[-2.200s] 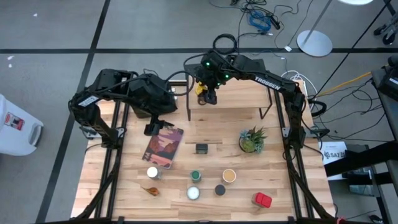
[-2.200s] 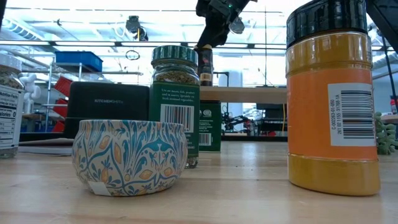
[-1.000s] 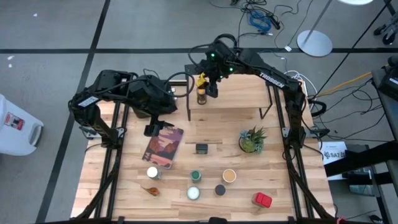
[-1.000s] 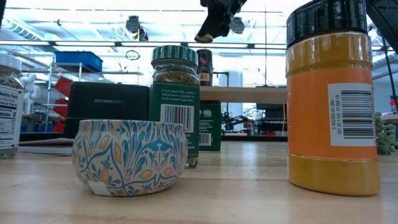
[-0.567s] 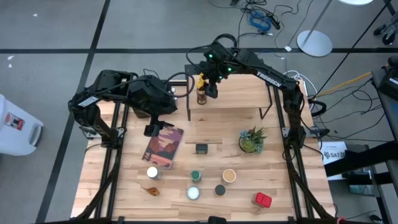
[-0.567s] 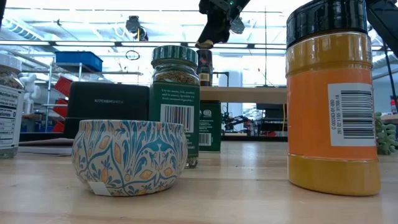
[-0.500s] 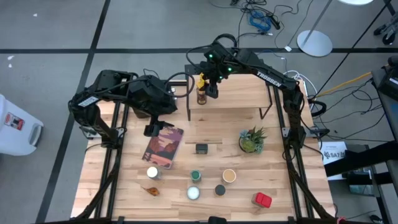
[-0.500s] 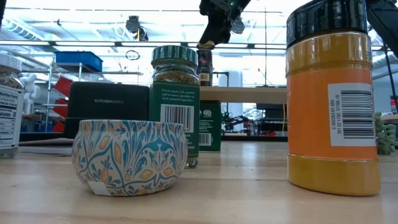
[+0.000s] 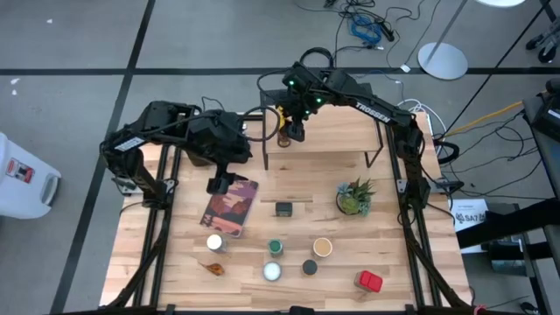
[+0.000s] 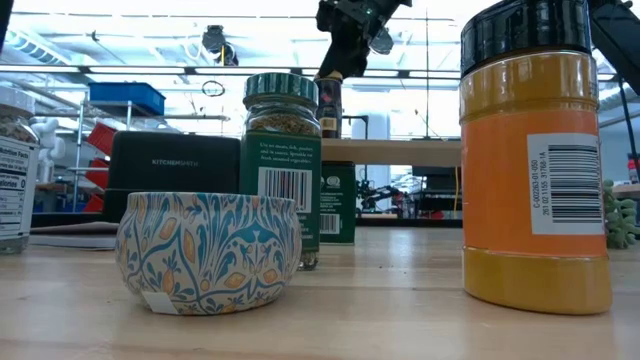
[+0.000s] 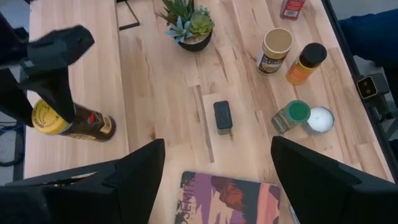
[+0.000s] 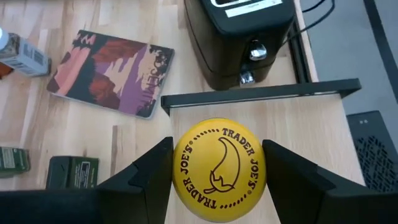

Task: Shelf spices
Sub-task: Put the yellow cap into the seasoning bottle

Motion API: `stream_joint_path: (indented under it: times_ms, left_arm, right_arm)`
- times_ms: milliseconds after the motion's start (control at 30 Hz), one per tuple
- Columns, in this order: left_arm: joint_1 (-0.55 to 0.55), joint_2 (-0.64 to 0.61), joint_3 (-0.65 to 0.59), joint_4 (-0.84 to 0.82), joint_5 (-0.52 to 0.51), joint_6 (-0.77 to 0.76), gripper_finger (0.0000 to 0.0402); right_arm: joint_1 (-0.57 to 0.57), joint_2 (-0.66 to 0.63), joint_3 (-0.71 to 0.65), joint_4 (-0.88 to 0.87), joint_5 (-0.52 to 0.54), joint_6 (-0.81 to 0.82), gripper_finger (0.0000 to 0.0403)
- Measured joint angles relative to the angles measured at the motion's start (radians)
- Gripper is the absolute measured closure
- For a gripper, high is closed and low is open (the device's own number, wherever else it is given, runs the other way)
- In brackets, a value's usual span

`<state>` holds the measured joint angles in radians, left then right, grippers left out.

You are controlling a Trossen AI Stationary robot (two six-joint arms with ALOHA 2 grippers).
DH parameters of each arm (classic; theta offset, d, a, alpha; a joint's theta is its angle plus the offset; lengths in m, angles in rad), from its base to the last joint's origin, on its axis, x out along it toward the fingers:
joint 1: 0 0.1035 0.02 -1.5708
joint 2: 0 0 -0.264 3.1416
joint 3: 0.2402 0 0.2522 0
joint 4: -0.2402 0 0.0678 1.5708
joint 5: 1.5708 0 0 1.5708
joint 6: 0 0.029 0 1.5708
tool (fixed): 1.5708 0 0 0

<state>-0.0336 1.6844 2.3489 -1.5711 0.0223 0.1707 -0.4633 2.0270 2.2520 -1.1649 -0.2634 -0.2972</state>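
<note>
Spice jar with yellow lid [image 12: 219, 159] stands on shelf [image 9: 324, 133] at its left end | right gripper [image 9: 294, 124] straddles the lid, fingers parted, apparently gripping it | advice: lift straight up so nothing tips it | left gripper [image 11: 217, 165] spread empty above book [image 9: 230, 206]

Reddish-covered book [image 9: 229, 206] lay flat on the table [image 9: 402, 289], near the black toaster [image 12: 245, 34]. Potted plant [image 9: 353, 198] stood well apart, apparently upright.
</note>
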Motion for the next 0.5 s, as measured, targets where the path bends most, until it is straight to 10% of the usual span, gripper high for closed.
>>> stream_joint_path:
  times_ms: [500]
  left_arm:
    - [-0.002, -0.001, 0.0, 0.0, 0.0, 0.001, 0.0098]
  right_arm:
    - [0.0, 0.004, 0.0, -0.012, -0.002, -0.021, 0.0197]
